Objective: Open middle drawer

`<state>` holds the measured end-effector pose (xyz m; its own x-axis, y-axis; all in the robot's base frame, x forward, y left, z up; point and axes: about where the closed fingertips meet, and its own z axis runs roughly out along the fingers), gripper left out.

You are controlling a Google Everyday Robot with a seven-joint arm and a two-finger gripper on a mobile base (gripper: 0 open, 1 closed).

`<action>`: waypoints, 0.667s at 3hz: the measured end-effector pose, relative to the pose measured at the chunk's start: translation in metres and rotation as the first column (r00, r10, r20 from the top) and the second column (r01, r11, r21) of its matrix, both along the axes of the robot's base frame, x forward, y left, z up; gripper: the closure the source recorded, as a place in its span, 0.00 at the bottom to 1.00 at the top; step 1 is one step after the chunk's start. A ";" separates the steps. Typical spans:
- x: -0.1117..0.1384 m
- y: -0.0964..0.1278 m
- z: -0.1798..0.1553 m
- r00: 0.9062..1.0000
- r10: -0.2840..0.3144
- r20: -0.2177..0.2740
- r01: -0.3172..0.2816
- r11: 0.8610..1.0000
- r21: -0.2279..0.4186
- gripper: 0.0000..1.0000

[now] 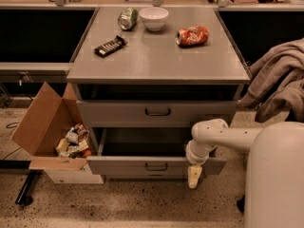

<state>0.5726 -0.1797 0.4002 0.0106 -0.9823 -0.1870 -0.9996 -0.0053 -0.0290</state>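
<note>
The middle drawer is a wide grey drawer with a small dark loop handle. It stands pulled well out of the cabinet, and its dark inside shows. My gripper hangs at the drawer's front face, right of the handle and apart from it, pointing down toward the floor. The white arm reaches in from the right, over the drawer's right corner. The drawer above has its front nearly flush. The drawer below is hidden under the open one.
An open cardboard box of snacks stands at the cabinet's left. On the top are a chocolate bar, a green can, a white bowl and an orange can. A grey cloth hangs at right.
</note>
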 end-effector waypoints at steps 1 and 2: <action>-0.007 -0.009 -0.011 0.999 0.002 -0.036 -0.003 0.999 -0.039 0.16; -0.019 -0.017 -0.013 0.998 -0.005 -0.059 0.000 0.997 -0.076 0.40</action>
<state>0.5535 -0.1970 0.3875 -0.0004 -0.9937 -0.1117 -0.9995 -0.0030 0.0300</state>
